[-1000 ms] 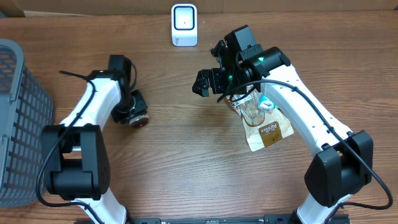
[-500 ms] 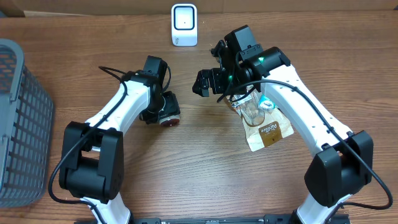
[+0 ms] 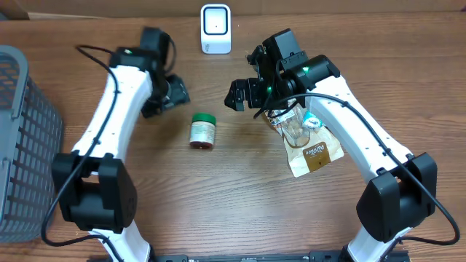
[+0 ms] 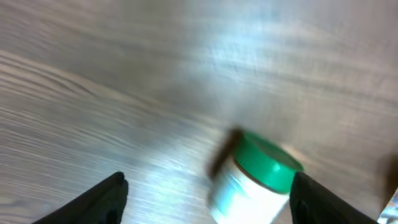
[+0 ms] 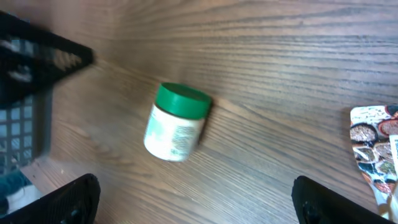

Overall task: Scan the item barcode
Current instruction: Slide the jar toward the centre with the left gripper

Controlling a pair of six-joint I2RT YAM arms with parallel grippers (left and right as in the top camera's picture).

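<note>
Overhead: green-lidded jar (image 3: 202, 132) lies on its side at centre of the table (image 3: 233, 218). Fingers spread, empty, on left gripper (image 3: 173, 93) and right gripper (image 3: 234, 96). Likely light, rigid, prone to rolling; grip across the body.

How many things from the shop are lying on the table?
2. A green-lidded jar lies on its side mid-table. A brown snack pouch lies to its right, partly covered. The grey basket might hide more.

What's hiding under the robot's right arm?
A brown food pouch lies on the table there. The right arm covers one side, so that part can't be seen.
</note>
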